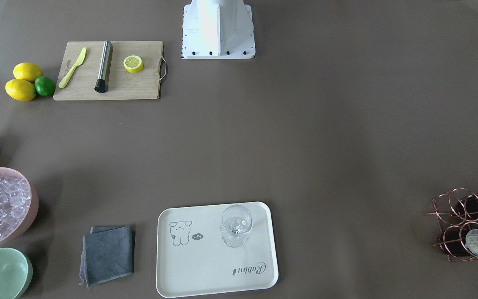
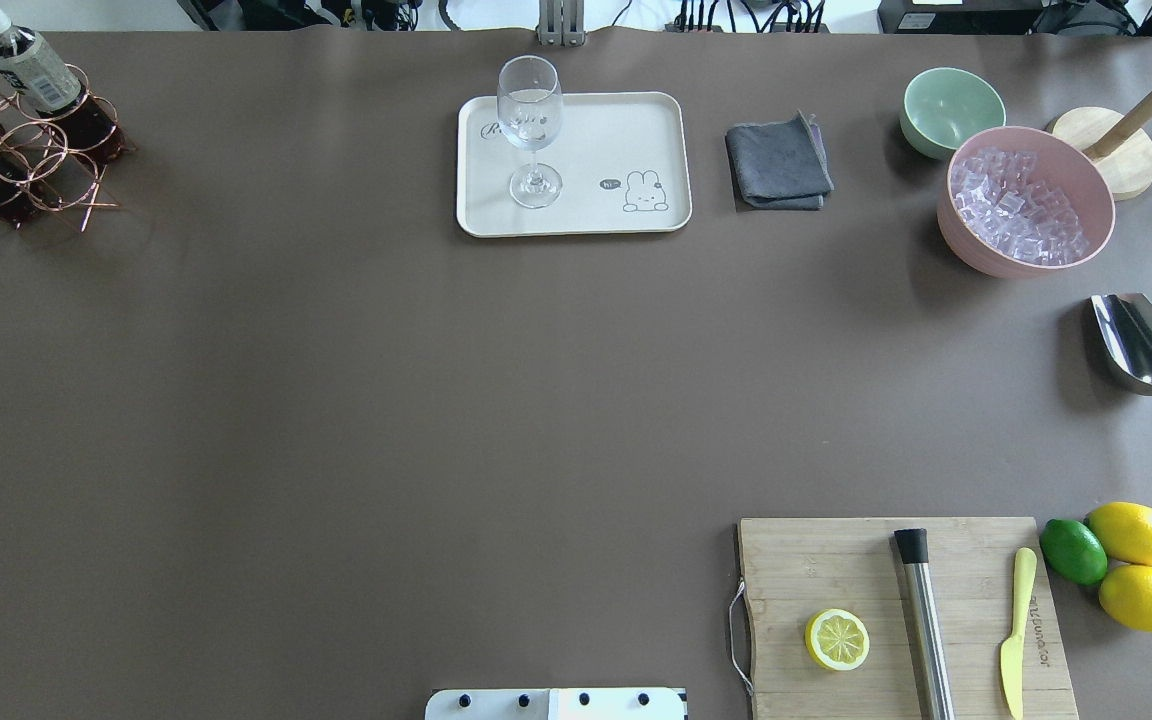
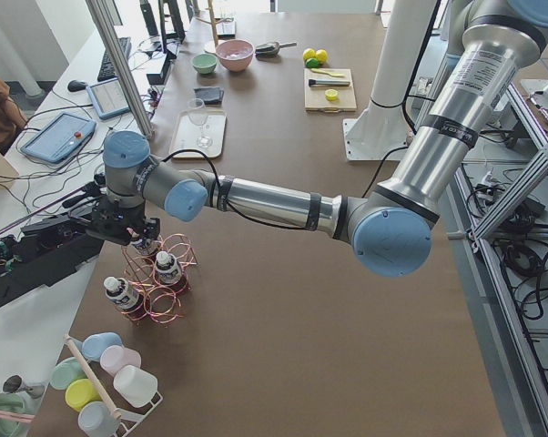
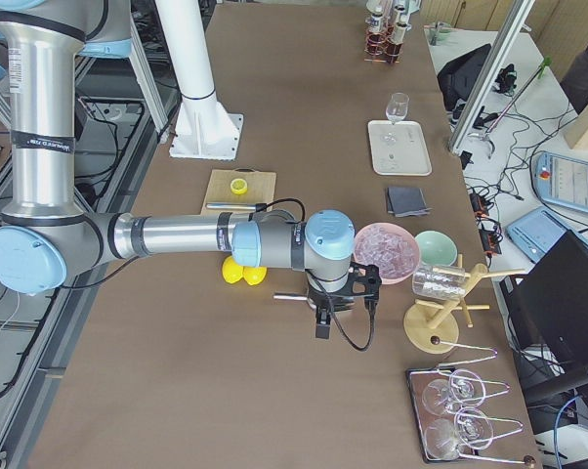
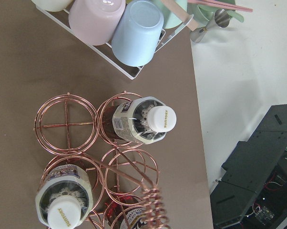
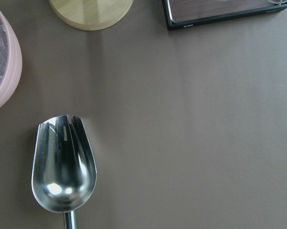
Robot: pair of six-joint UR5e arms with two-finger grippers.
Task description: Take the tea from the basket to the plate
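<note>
The silver tubular left arm (image 3: 265, 202) and right arm (image 4: 172, 237) have pale-blue joint caps (image 3: 390, 240) and black looping cables (image 3: 218, 175); their white metal pedestal (image 1: 218, 33) shows dark bolt heads

1. "SUNTORY" is printed on the white cap of the bottle (image 5: 141, 120) at the centre of the left wrist view.
2. The same word is on the cap of the second bottle (image 5: 63, 205) at lower left.
3. "Rabbit" in script stands upside down on the tray (image 1: 206, 265), bottom centre of the front-facing view.
4. The mark on the cutting board (image 1: 139, 83) is too small to read.

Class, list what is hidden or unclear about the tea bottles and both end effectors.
Left end effector: exterior left only, too small; open or shut unknown.
Third tea bottle: left wrist view, cut off by bottom edge, behind basket handle.
Right end effector: exterior right only, open.
</note>
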